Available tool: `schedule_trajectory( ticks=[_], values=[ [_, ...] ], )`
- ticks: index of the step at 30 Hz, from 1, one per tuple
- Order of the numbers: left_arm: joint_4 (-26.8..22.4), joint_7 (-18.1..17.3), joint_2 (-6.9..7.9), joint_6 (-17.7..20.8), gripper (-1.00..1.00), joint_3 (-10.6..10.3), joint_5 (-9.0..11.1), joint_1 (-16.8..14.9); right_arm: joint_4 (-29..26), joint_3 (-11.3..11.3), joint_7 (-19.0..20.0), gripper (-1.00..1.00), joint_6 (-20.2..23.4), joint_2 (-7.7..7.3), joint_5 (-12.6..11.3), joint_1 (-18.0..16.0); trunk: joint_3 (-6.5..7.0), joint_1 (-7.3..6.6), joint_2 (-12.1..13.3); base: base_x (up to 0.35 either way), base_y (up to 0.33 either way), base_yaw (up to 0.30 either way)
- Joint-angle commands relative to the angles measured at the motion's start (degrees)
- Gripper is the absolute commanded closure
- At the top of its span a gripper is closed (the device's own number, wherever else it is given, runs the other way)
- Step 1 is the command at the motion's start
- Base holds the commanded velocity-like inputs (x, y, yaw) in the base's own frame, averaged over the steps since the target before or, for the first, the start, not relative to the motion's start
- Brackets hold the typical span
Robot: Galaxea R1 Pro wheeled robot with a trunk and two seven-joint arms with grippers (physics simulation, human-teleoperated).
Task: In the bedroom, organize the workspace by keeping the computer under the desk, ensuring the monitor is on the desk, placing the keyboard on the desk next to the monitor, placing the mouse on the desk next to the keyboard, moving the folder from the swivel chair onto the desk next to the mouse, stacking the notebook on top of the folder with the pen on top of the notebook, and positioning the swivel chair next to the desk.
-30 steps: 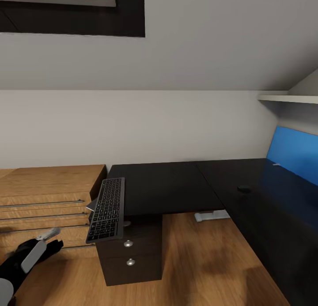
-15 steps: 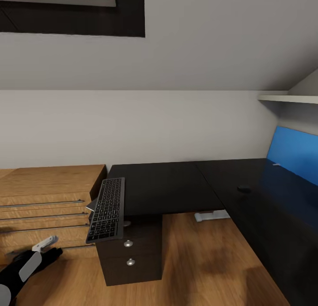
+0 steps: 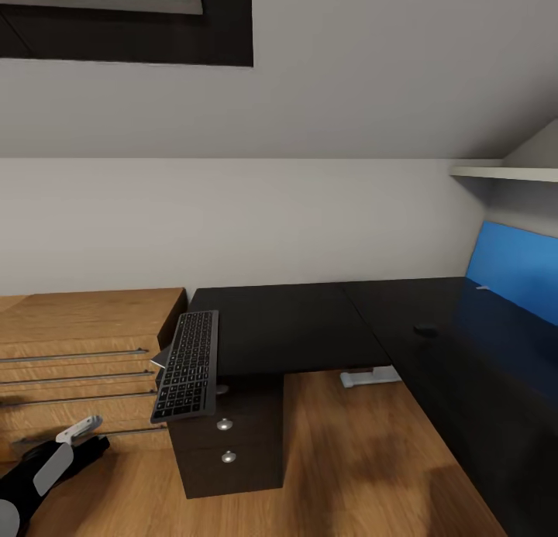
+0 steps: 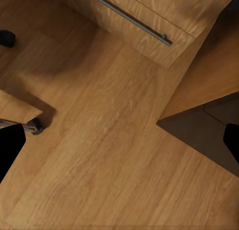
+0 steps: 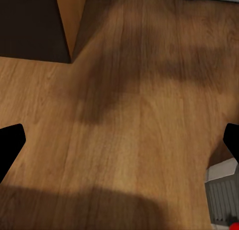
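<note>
The left gripper point(image 3: 81, 432) sits lower at the head view's bottom-left corner than a second ago, while the keyboard point(image 3: 187, 366) lies as before on the left end of the black tabletop point(image 3: 294, 328), its near end overhanging the edge above the drawer unit point(image 3: 232, 436). In both wrist views the jaws stand wide apart over the wooden floor point(image 5: 129, 115), only dark fingertips point(image 4: 10, 145) cut off at the picture edges. A small dark object point(image 3: 425, 330) on the tabletop near the blue panel point(image 3: 515, 270) is too small to identify, and the wooden cabinet point(image 3: 77, 351) is cut off at the left.

The keyboard point(image 3: 187, 366) overhangs the desk point(image 3: 294, 328) at its corner.
</note>
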Motion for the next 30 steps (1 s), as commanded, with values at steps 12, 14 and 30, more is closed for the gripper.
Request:
schedule_trajectory(
  ticks=[12, 14, 30],
  values=[
    [8.89, -10.48, 0.11, 0.02, -1.00, -0.26, 0.35, -0.01, 0.08, 0.41, -0.13, -1.00, -0.21, 0.07, -0.57, -0.06, -0.06, 0.00, -0.03, -0.001, -0.001, 0.000],
    [11.12, -13.25, 0.10, -0.45, -1.00, -0.29, 0.29, -0.01, 0.08, 0.43, -0.13, -1.00, -0.16, 0.08, -0.57, -0.06, -0.06, 0.00, -0.03, 0.000, 0.000, 0.000],
    [21.83, -22.55, -2.74, -10.57, -1.00, -0.56, -2.19, 1.26, -8.37, 0.15, -3.17, -1.00, 4.96, 3.54, -1.02, -0.06, -0.06, 0.00, -0.03, 0.000, 0.000, 0.000]
  ],
)
